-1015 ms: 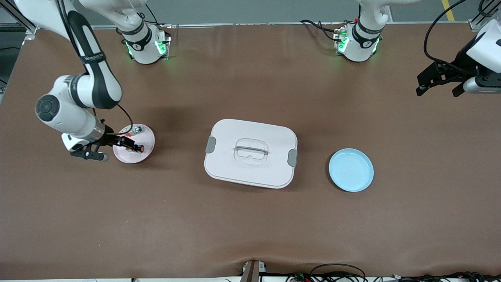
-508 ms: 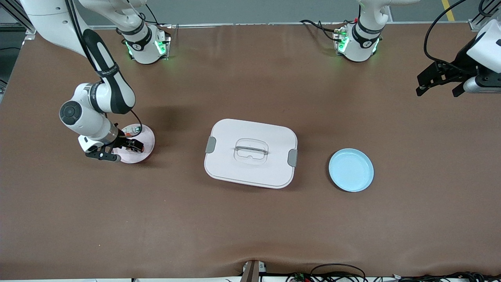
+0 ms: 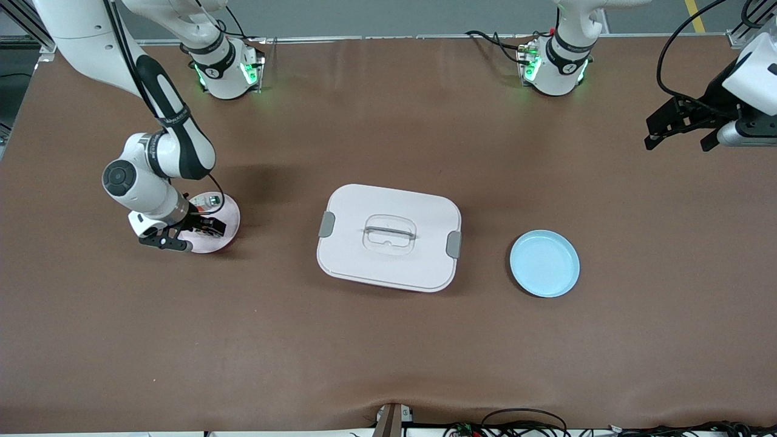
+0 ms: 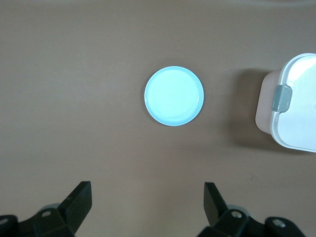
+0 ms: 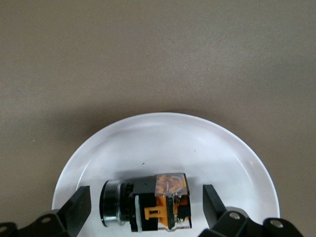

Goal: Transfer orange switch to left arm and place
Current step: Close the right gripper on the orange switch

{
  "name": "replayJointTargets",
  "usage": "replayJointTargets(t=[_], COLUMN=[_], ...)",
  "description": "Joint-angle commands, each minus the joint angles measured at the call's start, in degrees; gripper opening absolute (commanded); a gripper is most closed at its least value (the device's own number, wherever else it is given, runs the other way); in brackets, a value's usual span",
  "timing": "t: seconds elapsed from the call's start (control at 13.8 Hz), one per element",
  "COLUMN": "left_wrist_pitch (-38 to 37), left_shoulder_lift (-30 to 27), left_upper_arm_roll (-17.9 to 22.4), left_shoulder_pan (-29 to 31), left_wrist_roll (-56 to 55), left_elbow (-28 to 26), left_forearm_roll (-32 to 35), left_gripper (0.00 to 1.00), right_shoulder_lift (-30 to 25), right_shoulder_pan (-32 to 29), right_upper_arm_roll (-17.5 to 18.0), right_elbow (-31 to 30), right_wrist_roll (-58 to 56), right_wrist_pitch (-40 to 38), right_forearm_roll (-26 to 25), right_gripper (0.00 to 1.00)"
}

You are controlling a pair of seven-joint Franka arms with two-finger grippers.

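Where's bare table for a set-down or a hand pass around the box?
Free: the wide strip between the box and the front camera; the band between the box and the arm bases; the gap between the box and blue plate. Crowded: the pink plate, where the open right gripper straddles the orange switch. The open left gripper waits at its table end.

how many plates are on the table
2. A pink plate lies toward the right arm's end of the table, under the right gripper. A blue plate lies beside the box, toward the left arm's end. None seems hidden.
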Motion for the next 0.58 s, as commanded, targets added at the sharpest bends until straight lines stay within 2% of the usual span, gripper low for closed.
replayJointTargets(t=[0.0,0.51], left_wrist_pitch=[-0.5,-0.4], left_shoulder_lift=[0.6,0.6], left_upper_arm_roll=[0.0,0.0], left_shoulder_pan=[-0.1,-0.1], left_wrist_roll=[1.3,1.4], left_elbow=[1.2,1.3], left_forearm_roll=[1.3,1.3], left_gripper=[1.00,1.00], right_shoulder_lift=[0.5,0.8], right_shoulder_pan=[0.6,0.9], right_upper_arm_roll=[-0.2,-0.2], right_elbow=[-0.5,-0.6], right_wrist_roll=[-0.2,-0.1], right_wrist_pitch=[1.2,0.9], right_forearm_roll=[0.4,0.5], right_gripper=[1.00,1.00])
